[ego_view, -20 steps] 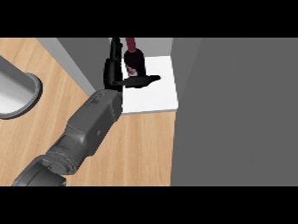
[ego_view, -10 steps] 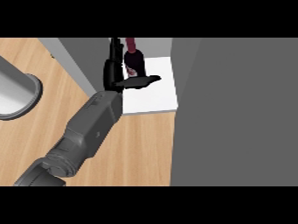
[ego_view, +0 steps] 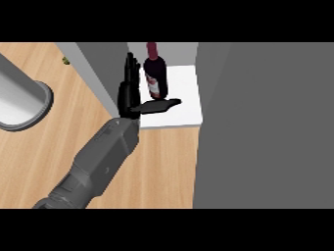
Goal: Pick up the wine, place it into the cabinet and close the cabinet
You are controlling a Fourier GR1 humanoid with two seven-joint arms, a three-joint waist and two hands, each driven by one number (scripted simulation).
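The wine bottle [ego_view: 154, 73] stands upright on the white floor [ego_view: 180, 105] of the cabinet, just inside its opening; it is dark, with a dark red cap on the neck and a pale label with some red on its body. The hand [ego_view: 131, 90] is just beside the bottle, on its left side; the fingers [ego_view: 131, 68] are straight and held together, pointing up along the bottle, and the thumb [ego_view: 157, 106] is spread out to the right, in front of the bottle's base; the fingers do not curl around the bottle, and I cannot tell if they touch it. Which of the two hands this is I cannot tell; its grey forearm [ego_view: 97, 166] comes in from the lower left and looks smooth and rounded, made of segments. The cabinet wall [ego_view: 101, 66] at the left and the large cabinet panel [ego_view: 274, 125] at the right are flat, plain grey. The counter [ego_view: 46, 152] is light wood with fine grain. At the left stands a round, pale grey cylinder [ego_view: 10, 98] with a wider ring at its base
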